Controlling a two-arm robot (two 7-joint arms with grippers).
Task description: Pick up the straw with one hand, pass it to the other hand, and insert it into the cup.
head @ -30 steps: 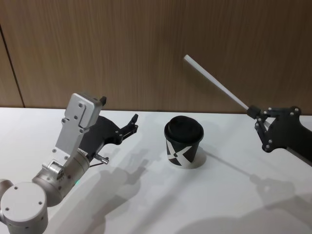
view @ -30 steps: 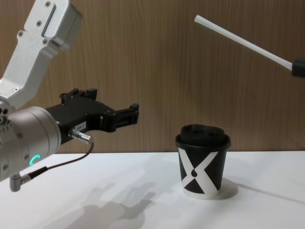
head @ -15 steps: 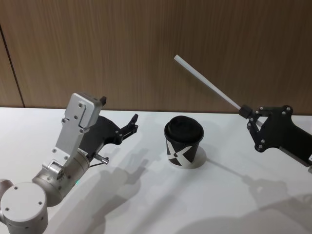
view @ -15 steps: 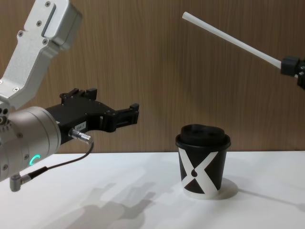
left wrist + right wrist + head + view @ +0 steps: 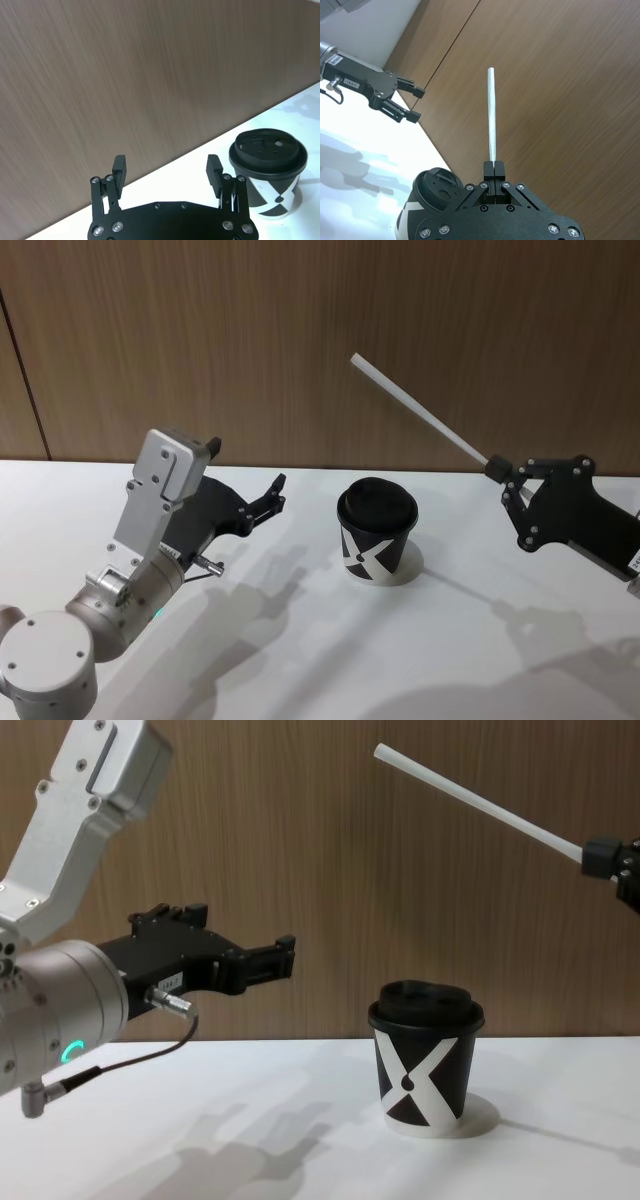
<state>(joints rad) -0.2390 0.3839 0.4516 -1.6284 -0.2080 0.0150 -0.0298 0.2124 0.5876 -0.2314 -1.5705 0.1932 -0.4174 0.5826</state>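
The right gripper (image 5: pixel 493 469) clamps the straw (image 5: pixel 415 408) by its end. Light and likely slippery, it suits a mid-shaft grip from the left gripper (image 5: pixel 166 169), whose jaws are apart.

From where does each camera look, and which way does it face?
Head view: on the head, facing forward and down at the table; left gripper and right gripper show.
Chest view: lower, facing across the table, cup seen side-on; left gripper shows large.
Left wrist view: on the left arm, facing the wooden wall past its open fingers.
Right wrist view: on the right arm, looking along the held straw.
Both wrist views share the cup.
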